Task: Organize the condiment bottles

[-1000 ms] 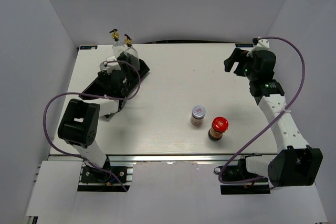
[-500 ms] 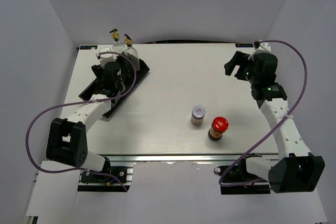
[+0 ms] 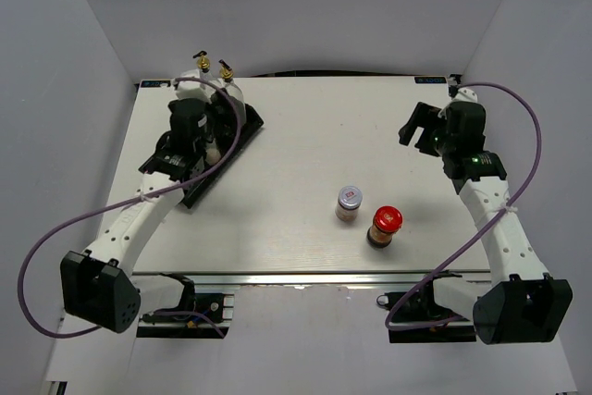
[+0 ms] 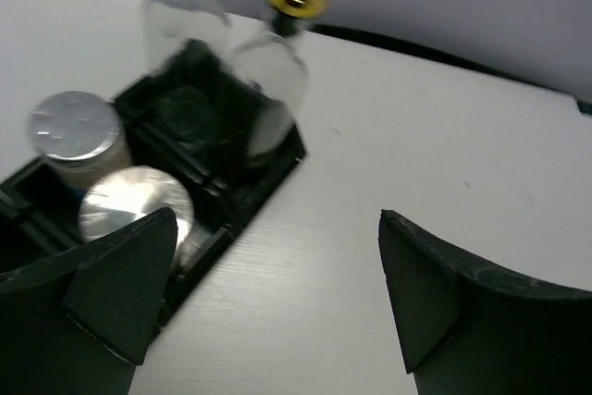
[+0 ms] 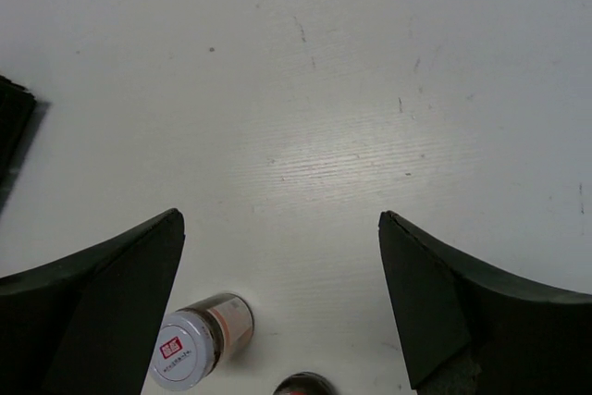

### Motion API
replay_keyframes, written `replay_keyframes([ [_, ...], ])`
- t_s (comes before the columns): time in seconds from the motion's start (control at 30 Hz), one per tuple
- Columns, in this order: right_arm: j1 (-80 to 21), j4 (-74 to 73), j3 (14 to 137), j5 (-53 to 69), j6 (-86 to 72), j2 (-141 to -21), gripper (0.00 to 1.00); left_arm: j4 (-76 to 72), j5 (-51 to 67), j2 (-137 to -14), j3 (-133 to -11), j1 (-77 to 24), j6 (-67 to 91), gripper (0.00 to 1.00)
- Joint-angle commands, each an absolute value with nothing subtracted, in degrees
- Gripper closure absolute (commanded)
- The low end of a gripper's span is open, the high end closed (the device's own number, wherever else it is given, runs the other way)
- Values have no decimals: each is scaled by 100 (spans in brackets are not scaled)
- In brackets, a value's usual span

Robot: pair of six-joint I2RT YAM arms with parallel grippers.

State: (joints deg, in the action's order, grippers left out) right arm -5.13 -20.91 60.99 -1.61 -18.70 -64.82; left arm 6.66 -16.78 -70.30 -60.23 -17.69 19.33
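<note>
Left gripper hangs at the right edge of the black tray, jaws spread, nothing between them. Two clear cruets stand at the tray's far end: the gold-spouted cruet and the blurred cruet just beside it. Two silver-capped bottles sit in tray compartments closer in: the pale-bodied bottle and the nearer bottle.

Right gripper is above bare table, jaws spread, empty. Silver-lidded jar and red-lidded jar stand upright on the table near each other, not touching, well apart from the tray.
</note>
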Motion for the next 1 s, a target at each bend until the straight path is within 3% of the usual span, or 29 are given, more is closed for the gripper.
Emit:
replay_keyframes([
  [0.0, -352, -2539, 5968, -555, -1934, -6416, 11, 913, -1028, -7127, -6397, -2354, 1908, 2],
  [0.17, -167, -2751, 5740, -290, -1969, -6398, 10, 1214, -617, -7768, -6820, -3532, 1442, 2],
  [0.43, -70, -2795, 5433, -536, -1987, -5889, 11, 1002, 1826, -8402, -7259, -4779, 493, 2],
  [0.97, -70, -2654, 4764, -316, -1802, -4949, 11, 1283, 1257, -9948, -8120, -6416, 132, 2],
])
